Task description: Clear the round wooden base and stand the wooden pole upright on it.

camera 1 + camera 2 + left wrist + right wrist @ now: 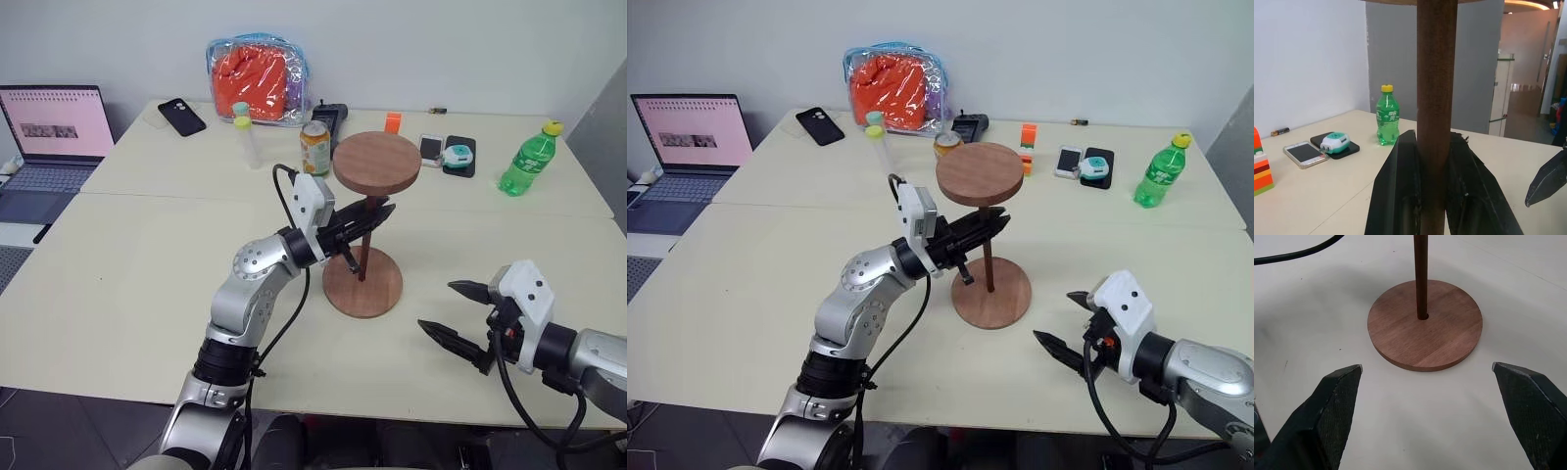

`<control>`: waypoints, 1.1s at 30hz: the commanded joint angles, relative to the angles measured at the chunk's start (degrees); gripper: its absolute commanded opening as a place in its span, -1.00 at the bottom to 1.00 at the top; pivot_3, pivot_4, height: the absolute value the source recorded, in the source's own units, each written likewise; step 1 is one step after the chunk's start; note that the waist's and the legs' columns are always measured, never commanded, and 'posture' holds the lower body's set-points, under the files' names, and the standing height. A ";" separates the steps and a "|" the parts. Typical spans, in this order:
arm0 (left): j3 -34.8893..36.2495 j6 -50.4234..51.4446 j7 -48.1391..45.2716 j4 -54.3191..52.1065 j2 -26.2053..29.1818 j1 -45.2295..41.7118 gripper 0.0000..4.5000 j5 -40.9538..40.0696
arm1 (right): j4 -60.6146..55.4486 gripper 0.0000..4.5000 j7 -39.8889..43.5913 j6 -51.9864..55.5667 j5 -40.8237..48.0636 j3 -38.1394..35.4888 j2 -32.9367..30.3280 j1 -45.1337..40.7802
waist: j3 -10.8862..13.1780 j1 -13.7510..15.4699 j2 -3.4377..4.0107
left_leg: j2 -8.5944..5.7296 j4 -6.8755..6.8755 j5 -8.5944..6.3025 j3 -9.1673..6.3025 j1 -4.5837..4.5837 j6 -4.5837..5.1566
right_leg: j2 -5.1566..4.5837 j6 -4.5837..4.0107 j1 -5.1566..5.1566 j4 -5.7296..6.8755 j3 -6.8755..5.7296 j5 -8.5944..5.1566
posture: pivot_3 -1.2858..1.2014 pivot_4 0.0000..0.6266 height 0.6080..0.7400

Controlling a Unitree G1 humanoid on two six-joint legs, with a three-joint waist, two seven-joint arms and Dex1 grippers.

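The round wooden base (pixel 363 282) lies flat on the cream table with nothing else on it. The wooden pole (pixel 367 242) stands upright in its centre hole (pixel 1422 317), with the fixed disc (pixel 377 163) on top. My left gripper (pixel 370 221) is shut on the pole's shaft, below the top disc; the black fingers (pixel 1400 196) clamp it from both sides. Open and holding nothing, my right gripper (pixel 458 311) hovers just right of the base, fingertips (pixel 1337 396) wide apart and aimed at it.
A green bottle (pixel 527 158) stands at the back right. Two phones (pixel 448 150), an orange block (pixel 393 122), a can (pixel 314 147), a clear tube (pixel 247 139), a black phone (pixel 181 116) and a bag (pixel 257 78) line the far side. A laptop (pixel 51 142) sits left.
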 commanded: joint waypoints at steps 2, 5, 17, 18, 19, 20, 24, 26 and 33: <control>-1.22 -1.30 0.17 -1.33 -0.15 0.84 -0.88 0.61 | -2.02 1.00 0.29 -1.42 -0.26 -0.57 -0.51 -0.14 | 0.00 0.00 0.00 | 0.00 0.00 0.00 0.00 0.02 0.00 | 0.00 0.00 0.03 0.00 0.00 0.00 | 0.03 -0.52 1.00; -1.42 -3.61 -0.14 0.21 -0.53 0.58 -0.88 1.44 | -2.00 1.00 0.26 -1.33 -0.06 -0.61 -0.56 -0.26 | 0.00 0.01 0.00 | 0.00 -0.03 0.00 -0.03 0.16 0.00 | 0.00 0.00 0.22 -0.11 -0.03 0.00 | 0.03 -0.52 1.00; -1.02 -6.38 -0.38 4.11 -0.36 -0.02 -0.88 1.58 | -2.14 1.00 0.45 -1.15 0.27 -0.87 -0.90 -0.04 | 0.00 0.01 0.00 | 0.00 -0.05 -0.01 -0.09 0.33 0.01 | 0.00 0.00 0.59 -0.37 -0.09 0.00 | 0.03 -0.52 1.00; -1.22 -6.19 -0.78 3.66 -0.04 0.37 -0.88 1.43 | -2.10 1.00 0.47 -1.16 0.26 -0.87 -0.94 -0.09 | 0.00 0.01 0.00 | 0.00 -0.05 -0.01 -0.09 0.33 0.01 | 0.00 0.00 0.59 -0.37 -0.09 0.00 | 0.03 -0.52 1.00; -1.37 -6.10 -1.03 3.37 0.19 0.63 -0.88 1.32 | -2.07 1.00 0.48 -1.17 0.25 -0.86 -0.97 -0.12 | 0.00 0.01 0.00 | 0.00 -0.05 -0.01 -0.09 0.33 0.01 | 0.00 0.00 0.59 -0.37 -0.08 0.00 | 0.03 -0.52 1.00; -1.47 -5.94 -1.10 3.08 0.39 0.97 -0.88 1.23 | -2.06 1.00 0.47 -1.18 0.26 -0.86 -0.98 -0.14 | 0.00 0.01 0.00 | 0.00 -0.05 -0.01 -0.10 0.33 0.01 | 0.00 0.00 0.59 -0.37 -0.08 0.00 | 0.03 -0.52 1.00; -1.46 -5.52 -1.25 2.08 1.05 2.21 -0.88 1.16 | -1.99 1.00 0.59 -1.33 0.21 -0.94 -0.98 -0.06 | 0.00 0.01 0.00 | 0.00 -0.06 -0.01 -0.10 0.33 0.01 | 0.00 0.00 0.60 -0.38 -0.08 0.00 | 0.03 -0.52 1.00; -1.29 -5.36 -1.27 1.77 1.38 2.64 -0.88 1.16 | -2.05 1.00 0.52 -1.32 0.23 -0.90 -0.94 -0.06 | 0.00 0.01 0.00 | 0.01 -0.07 -0.01 -0.10 0.34 0.01 | 0.00 0.00 0.59 -0.38 -0.08 0.00 | 0.03 -0.52 1.00; -1.02 -5.44 -1.09 1.73 2.16 3.39 -0.88 1.40 | -1.93 1.00 0.45 -1.28 0.23 -0.80 -0.98 -0.29 | 0.00 0.01 0.00 | 0.02 -0.08 -0.01 -0.11 0.34 0.01 | 0.01 0.00 0.60 -0.40 -0.08 0.00 | 0.03 -0.52 1.00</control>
